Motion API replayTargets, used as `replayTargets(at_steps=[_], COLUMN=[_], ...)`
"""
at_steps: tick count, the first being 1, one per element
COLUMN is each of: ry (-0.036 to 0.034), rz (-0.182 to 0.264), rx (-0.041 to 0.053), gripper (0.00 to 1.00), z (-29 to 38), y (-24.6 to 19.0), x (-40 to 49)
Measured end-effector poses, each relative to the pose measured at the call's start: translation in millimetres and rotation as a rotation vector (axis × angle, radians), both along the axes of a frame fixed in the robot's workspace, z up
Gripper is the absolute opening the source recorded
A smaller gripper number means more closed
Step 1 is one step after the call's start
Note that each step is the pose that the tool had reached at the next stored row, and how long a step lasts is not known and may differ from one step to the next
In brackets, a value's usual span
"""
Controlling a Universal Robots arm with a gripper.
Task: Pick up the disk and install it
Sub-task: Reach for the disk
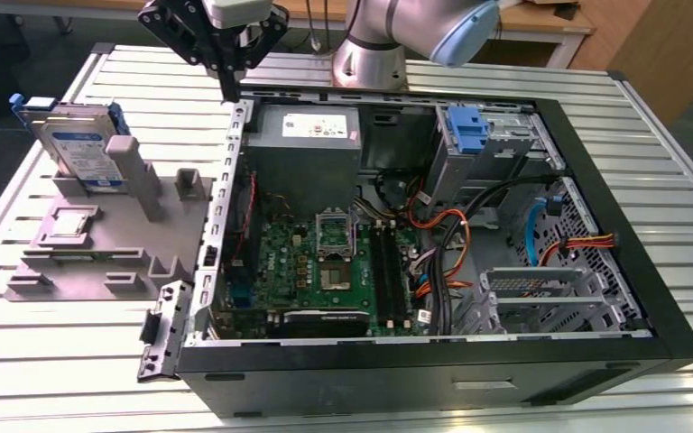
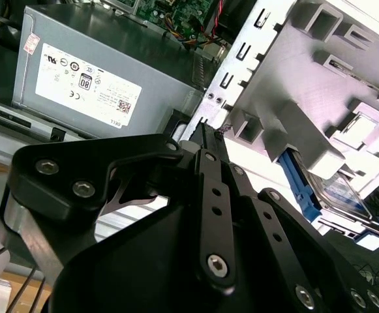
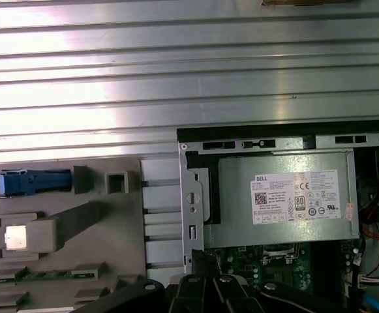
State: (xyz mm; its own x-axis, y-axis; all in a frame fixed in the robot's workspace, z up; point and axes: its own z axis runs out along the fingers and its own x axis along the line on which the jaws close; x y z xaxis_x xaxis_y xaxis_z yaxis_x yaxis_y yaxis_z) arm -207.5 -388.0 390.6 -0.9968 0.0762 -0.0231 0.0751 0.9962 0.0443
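The disk point(image 1: 83, 146), a silver drive with a white and blue label in a blue carrier, stands on edge in a slot of the grey fixture point(image 1: 94, 248) at the exterior view's left. It appears edge-on as a blue strip in the first wrist view point(image 3: 27, 182) and lies behind the fixture's posts in the second wrist view point(image 2: 343, 193). My black gripper point(image 1: 228, 94) hangs above the case's rear left corner, to the right of the disk and apart from it. Its fingers meet at a point point(image 2: 205, 128) with nothing between them.
An open black computer case point(image 1: 635, 271) lies on the slatted metal table point(image 1: 33, 361). Inside it are a grey power-supply box point(image 1: 304, 135), a green motherboard point(image 1: 322, 271), orange and black cables, and a bare blue bracket point(image 1: 472, 131) in the drive bay.
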Motion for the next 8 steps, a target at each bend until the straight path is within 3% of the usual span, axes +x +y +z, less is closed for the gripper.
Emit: replayTargets(at_steps=[8], ry=[0.0000], rz=[0.000], rx=[0.0000], gripper=[0.10], z=[0.0], y=[0.1], x=[-1.2])
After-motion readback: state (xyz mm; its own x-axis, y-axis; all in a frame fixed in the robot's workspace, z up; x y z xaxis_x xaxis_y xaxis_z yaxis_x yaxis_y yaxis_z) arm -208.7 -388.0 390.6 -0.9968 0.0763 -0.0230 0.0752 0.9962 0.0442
